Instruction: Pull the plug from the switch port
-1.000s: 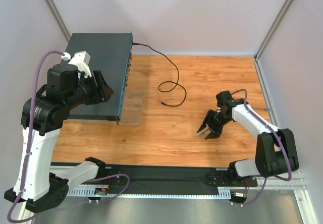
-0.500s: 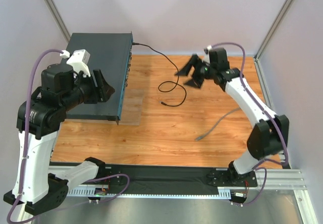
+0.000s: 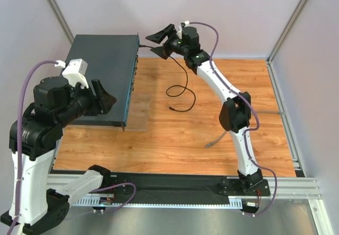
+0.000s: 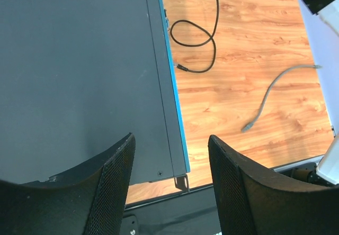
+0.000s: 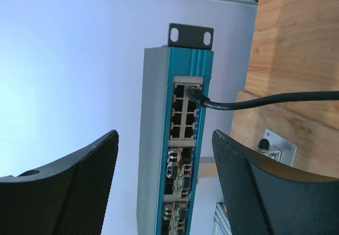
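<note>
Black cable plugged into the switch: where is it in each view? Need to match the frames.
Top external: black cable leaves the switch at its far right corner and loops on the wood, upper centre.
Left wrist: black cable at top centre, looped right of the switch's blue edge.
Right wrist: black cable plugged into a top-right port of the switch, running off the right edge.
Shared landmark: the switch.

The switch (image 5: 180, 139) runs off the right wrist view's bottom.

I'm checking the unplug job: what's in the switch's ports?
One black plug is in the switch, at its far end; neighbouring sockets look empty. Others are too blurred to tell.
</note>
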### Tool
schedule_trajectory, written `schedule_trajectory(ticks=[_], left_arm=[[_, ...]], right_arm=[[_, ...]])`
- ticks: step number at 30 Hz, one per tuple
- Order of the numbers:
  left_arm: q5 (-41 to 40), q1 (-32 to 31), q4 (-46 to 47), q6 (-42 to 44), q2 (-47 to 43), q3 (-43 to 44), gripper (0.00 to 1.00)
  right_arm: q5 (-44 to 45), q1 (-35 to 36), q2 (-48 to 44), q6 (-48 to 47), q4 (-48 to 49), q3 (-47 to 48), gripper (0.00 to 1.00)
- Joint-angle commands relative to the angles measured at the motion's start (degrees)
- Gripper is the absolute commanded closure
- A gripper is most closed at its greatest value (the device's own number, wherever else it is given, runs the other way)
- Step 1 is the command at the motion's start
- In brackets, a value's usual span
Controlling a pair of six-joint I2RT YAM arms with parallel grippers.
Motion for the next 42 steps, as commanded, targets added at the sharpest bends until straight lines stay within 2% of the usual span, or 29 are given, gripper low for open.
schedule_trajectory(ticks=[1, 5, 9, 12, 15, 20, 26, 33, 42], left_arm=[[0.04, 0.28, 1.52, -0.31, 0.55, 0.90, 0.35], [-0.31, 0.28, 0.12, -0.31, 0.20, 1.51, 0.34], [0.48, 0.28, -1.20, -0.67, 0.29, 1.78, 0.35], [0.39, 0.28, -2.08, -0.49, 0.28, 2.65, 0.35], [-0.13, 0.28, -3.05, -0.40, 0.37, 3.27, 0.35], [-0.13, 0.28, -3.05, -0.58, 0.46, 3.01, 0.35], [0.66, 0.28, -3.31, -0.14, 1.43, 3.45, 0.35], [0.04, 0.19, -3.66, 0.30, 1.69, 3.62, 0.35], [-0.05, 0.28, -4.63, 1.00, 2.83, 4.85, 0.35]], right_arm=[[5.12, 2.42, -0.12, 4.06, 5.35, 2.30, 0.27], [8.20, 4.52, 0.58, 4.58, 6.85, 0.80, 0.30], [11.01, 5.32, 1.98, 6.60, 11.06, -0.25, 0.52], [12.25, 5.58, 3.82, 7.13, 11.69, 1.49, 0.54], [13.12, 5.58, 3.66, 8.01, 10.89, -0.23, 0.63], [16.11, 5.67, -0.56, 7.66, 12.73, -7.63, 0.62], [14.89, 5.67, 3.39, 8.89, 13.00, -3.42, 0.59], [15.94, 5.58, 4.27, 9.86, 15.03, -2.71, 0.57], [16.11, 5.76, 8.58, 11.35, 13.88, 2.91, 0.59]])
